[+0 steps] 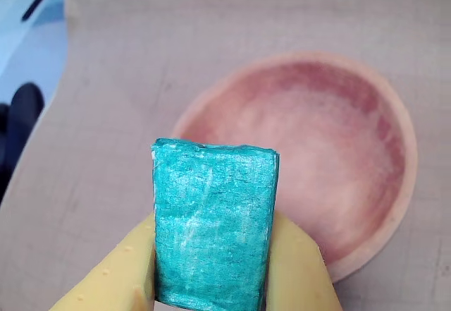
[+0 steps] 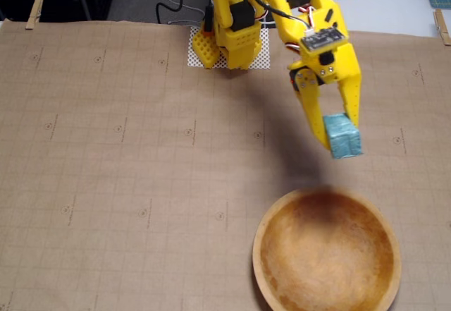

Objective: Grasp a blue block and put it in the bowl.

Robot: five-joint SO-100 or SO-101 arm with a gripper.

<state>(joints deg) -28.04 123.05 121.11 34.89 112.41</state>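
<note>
The blue block (image 1: 213, 223) (image 2: 343, 136), teal with a rough foam-like face, is clamped between the two yellow fingers of my gripper (image 1: 211, 283) (image 2: 337, 136), which is shut on it. In the fixed view the block hangs above the paper-covered table, just behind the far rim of the bowl (image 2: 327, 251). The wrist view shows the round wooden bowl (image 1: 317, 149) lying beyond and to the right of the block, with nothing inside it.
Brown gridded paper (image 2: 127, 163) covers the table, held by wooden clips (image 2: 34, 11) at the far corners. The yellow arm's base (image 2: 229, 39) stands on a white mesh patch at the back centre. The wrist view shows the table's left edge (image 1: 49, 106).
</note>
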